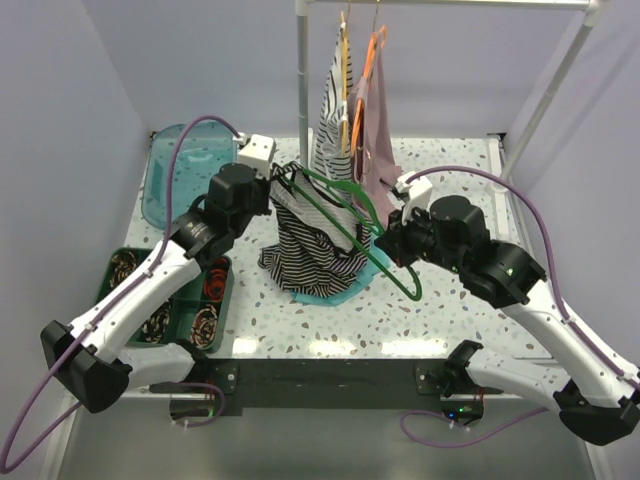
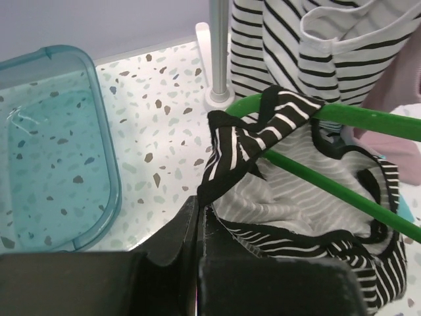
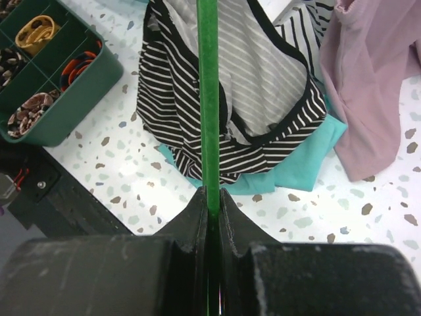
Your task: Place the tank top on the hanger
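The striped tank top [image 1: 310, 245] hangs in a bunch over the green hanger [image 1: 350, 212], its hem resting on the table. In the left wrist view my left gripper [image 2: 200, 203] is shut on the black-trimmed edge of the tank top [image 2: 296, 197], with one strap draped over the hanger [image 2: 368, 118]. My right gripper [image 3: 210, 197] is shut on the hanger [image 3: 208, 99] rod, which runs straight away from the jaws through the tank top [image 3: 270, 99]. In the top view the left gripper [image 1: 272, 188] is at the garment's left and the right gripper [image 1: 385, 240] at its right.
A teal cloth [image 3: 299, 170] lies under the top. A clear teal bin [image 1: 185, 175] sits back left and a green sorting tray [image 1: 165, 300] front left. On the rack pole [image 1: 302, 90] side hang a striped garment [image 1: 335, 120] and a pink garment [image 1: 375, 140].
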